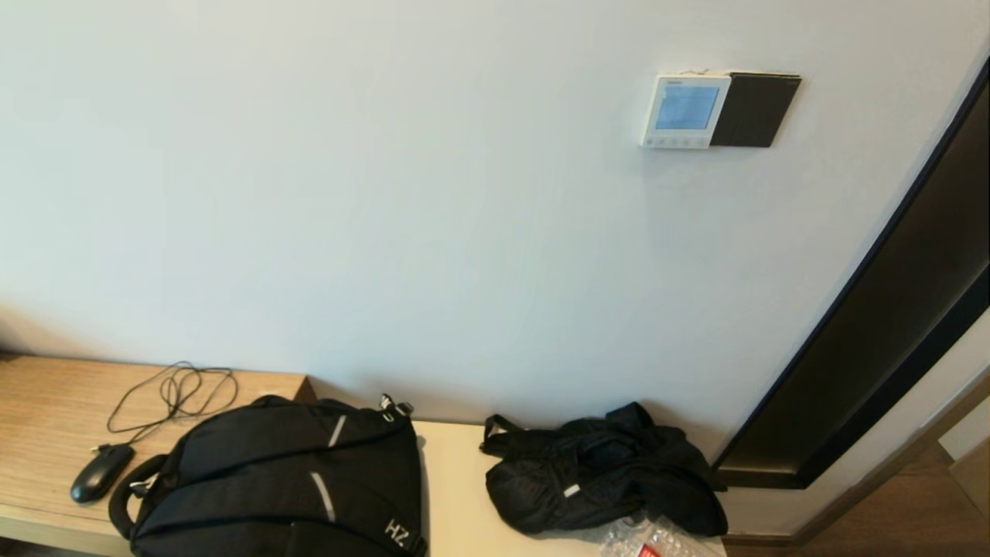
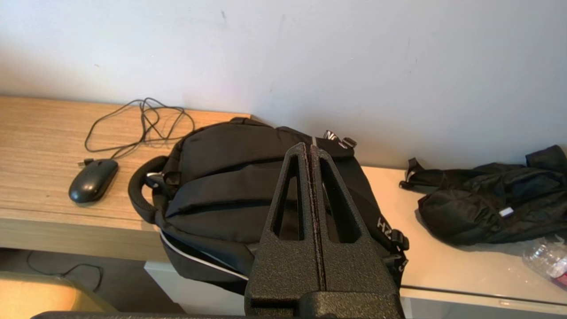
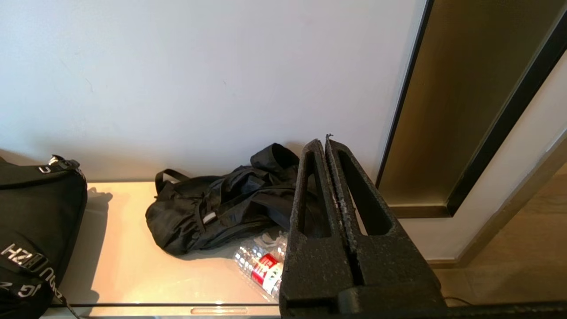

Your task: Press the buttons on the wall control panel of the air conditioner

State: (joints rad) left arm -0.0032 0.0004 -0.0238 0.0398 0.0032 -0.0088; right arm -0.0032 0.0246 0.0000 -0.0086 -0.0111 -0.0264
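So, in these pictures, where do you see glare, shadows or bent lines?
Head view: the air conditioner's wall control panel shows a washed-out pale blue screen, the dark frame leans and curves. Left wrist view: the closed left tool is dark against the backpack. Right wrist view: the shelf shines, the backpack casts a shadow; right tool closed.

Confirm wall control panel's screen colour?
Pale blue screen, white casing; clearest in the head view.

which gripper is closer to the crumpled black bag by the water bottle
Right. The right gripper hangs just beside the crumpled black bag; the left gripper sits over the backpack, farther off.
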